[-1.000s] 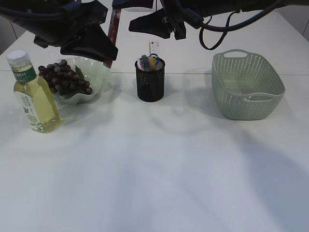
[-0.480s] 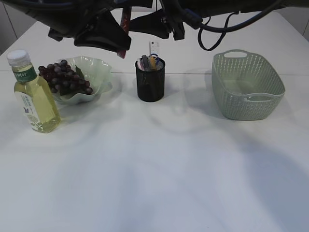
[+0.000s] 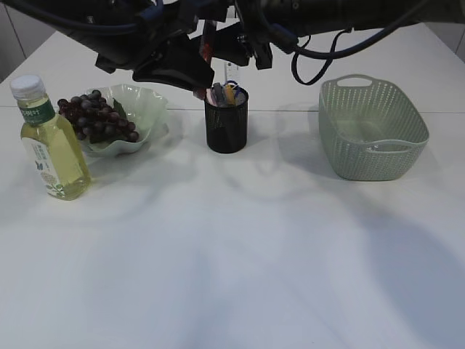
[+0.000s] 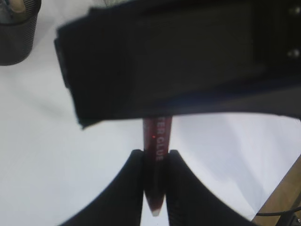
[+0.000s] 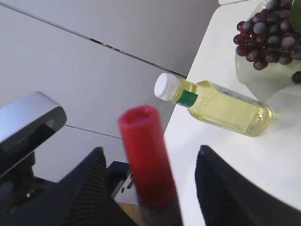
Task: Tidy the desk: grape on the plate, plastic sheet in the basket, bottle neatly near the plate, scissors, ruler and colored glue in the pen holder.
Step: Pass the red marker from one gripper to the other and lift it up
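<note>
L gripper [image 4: 154, 162] clamped tight on red glue tube [image 4: 156, 155], held above-left of pen holder [image 3: 227, 120]. R gripper [image 5: 148, 188] jaws wide apart either side of the tube, not gripping. Grapes [image 3: 94, 116] on plate [image 3: 149, 109], bottle [image 3: 51, 142] left of holder; basket [image 3: 374, 131] to its right.

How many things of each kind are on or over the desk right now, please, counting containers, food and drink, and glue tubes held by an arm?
Containers: 3 (plate, pen holder, basket)
Food and drink: 2 (grape bunch, bottle)
Held glue tubes: 1 (red glue tube, clamped in the left gripper)
Total: 6
</note>
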